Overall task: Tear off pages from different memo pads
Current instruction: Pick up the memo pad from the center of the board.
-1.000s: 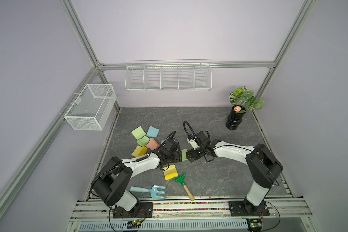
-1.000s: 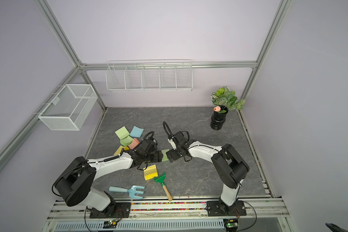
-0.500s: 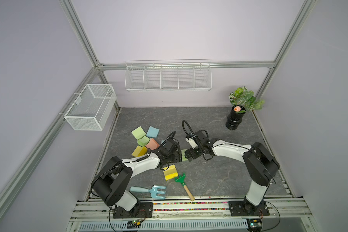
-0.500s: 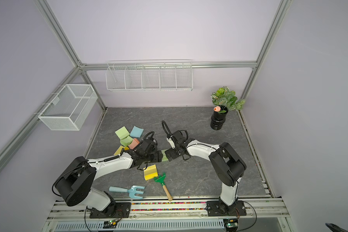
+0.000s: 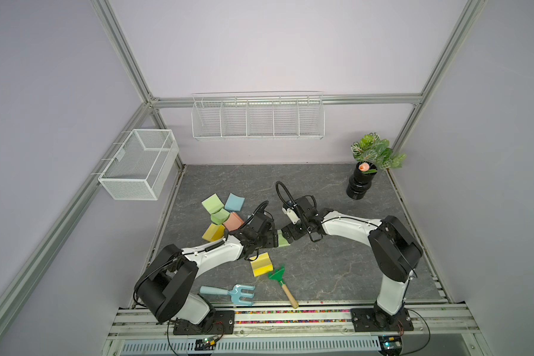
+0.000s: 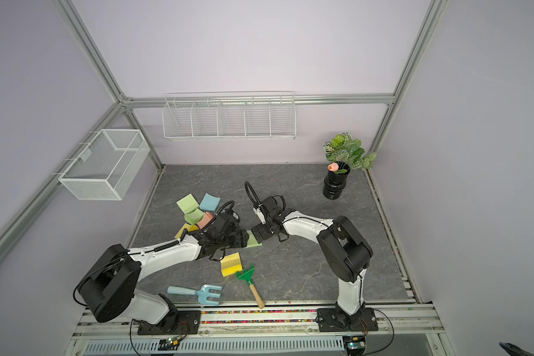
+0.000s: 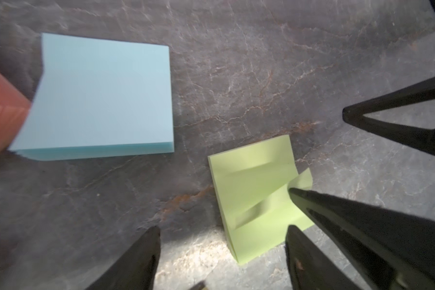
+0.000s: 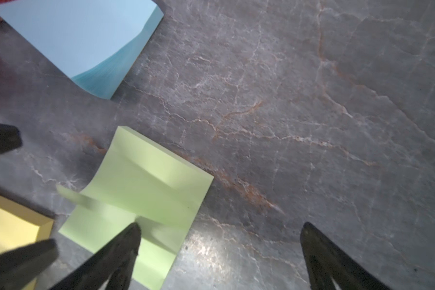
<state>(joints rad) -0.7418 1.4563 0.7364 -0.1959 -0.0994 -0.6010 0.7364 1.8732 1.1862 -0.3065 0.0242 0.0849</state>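
Ref: green memo pad (image 7: 256, 195), flat on table (image 7: 261, 75), top page (image 7: 302, 178) corner sticking out. You see left gripper (image 7: 222, 228) jaws apart over pad edge, nothing clamped. Right gripper (image 8: 220, 224) jaws wide apart, one fingertip (image 8: 129, 238) on pad. Blue memo pad (image 7: 106, 100) and yellow memo pad (image 8: 10, 226) nr ref.
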